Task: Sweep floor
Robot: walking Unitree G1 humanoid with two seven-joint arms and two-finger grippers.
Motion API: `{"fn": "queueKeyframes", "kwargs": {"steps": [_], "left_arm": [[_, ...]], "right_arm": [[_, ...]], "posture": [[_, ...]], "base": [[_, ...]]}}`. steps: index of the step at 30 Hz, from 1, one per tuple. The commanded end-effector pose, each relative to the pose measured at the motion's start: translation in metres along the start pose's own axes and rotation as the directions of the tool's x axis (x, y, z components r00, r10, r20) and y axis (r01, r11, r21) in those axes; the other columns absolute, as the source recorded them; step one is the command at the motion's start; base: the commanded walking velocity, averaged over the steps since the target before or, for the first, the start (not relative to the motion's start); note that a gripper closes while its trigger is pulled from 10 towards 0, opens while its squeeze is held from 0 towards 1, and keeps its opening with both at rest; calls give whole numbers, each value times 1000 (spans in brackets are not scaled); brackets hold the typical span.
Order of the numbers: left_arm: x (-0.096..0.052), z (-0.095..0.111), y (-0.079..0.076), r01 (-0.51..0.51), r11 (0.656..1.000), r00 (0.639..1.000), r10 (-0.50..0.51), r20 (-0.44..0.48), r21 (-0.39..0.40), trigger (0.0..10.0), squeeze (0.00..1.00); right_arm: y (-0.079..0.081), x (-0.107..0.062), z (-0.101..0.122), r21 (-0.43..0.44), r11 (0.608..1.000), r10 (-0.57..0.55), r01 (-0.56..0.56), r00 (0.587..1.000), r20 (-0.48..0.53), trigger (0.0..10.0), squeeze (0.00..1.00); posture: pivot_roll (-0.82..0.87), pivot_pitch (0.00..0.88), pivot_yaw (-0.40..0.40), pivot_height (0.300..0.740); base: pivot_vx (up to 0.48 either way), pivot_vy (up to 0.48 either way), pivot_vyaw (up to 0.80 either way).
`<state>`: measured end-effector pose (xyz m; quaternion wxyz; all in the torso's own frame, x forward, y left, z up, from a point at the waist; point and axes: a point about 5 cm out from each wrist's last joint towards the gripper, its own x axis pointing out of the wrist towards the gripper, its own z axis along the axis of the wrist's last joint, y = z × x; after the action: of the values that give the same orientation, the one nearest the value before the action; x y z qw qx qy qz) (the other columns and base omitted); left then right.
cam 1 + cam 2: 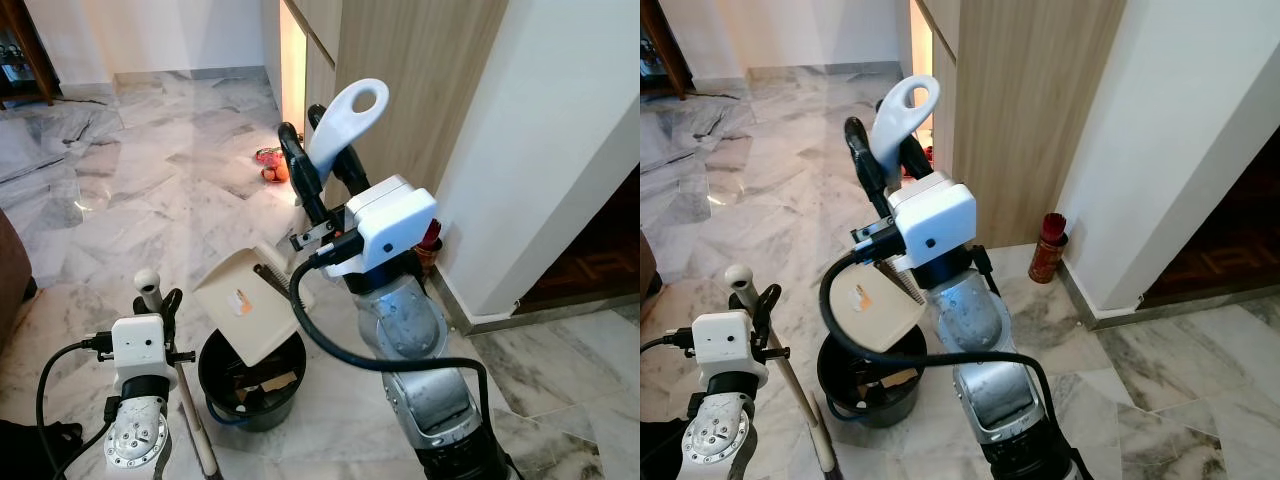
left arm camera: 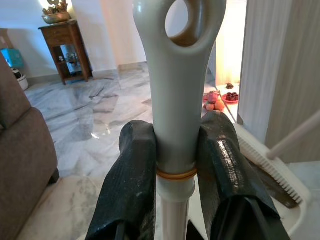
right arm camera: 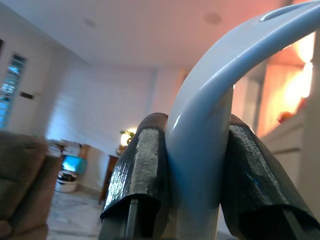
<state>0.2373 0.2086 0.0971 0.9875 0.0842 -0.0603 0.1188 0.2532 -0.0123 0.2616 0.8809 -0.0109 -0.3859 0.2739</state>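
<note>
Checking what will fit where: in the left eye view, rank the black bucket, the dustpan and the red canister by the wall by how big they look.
1. Black bucket, largest, though partly covered.
2. Dustpan, close behind; tilted and nearer the camera, so unsure.
3. Red canister, smallest, partly hidden by the right gripper.

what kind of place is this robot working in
Most likely a lived-in home, in an open living or hallway area: polished marble floor, the arm of a brown sofa, a dark wooden side table by the wall, and a wood-panelled cabinet.

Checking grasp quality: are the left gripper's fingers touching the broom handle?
Touching. The left wrist view shows both fingers pressed against the broom handle.
</note>
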Motion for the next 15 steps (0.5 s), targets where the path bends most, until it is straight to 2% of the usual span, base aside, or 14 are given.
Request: {"fn": "queueKeyframes", "kwargs": {"steps": [1,15], "left_arm": [[3,9,-2,6,1000,998,-7,56,14,10000,0],[3,9,-4,7,1000,998,-7,59,5,10000,0]], "right_arm": [[4,5,23,-24,999,25,-22,991,132,10000,0],[21,2,26,-53,992,125,-118,981,149,10000,0]], "posture": [[144,62,-40,740],[143,63,-45,740]], "base": [[0,0,0],[0,0,0]]}}
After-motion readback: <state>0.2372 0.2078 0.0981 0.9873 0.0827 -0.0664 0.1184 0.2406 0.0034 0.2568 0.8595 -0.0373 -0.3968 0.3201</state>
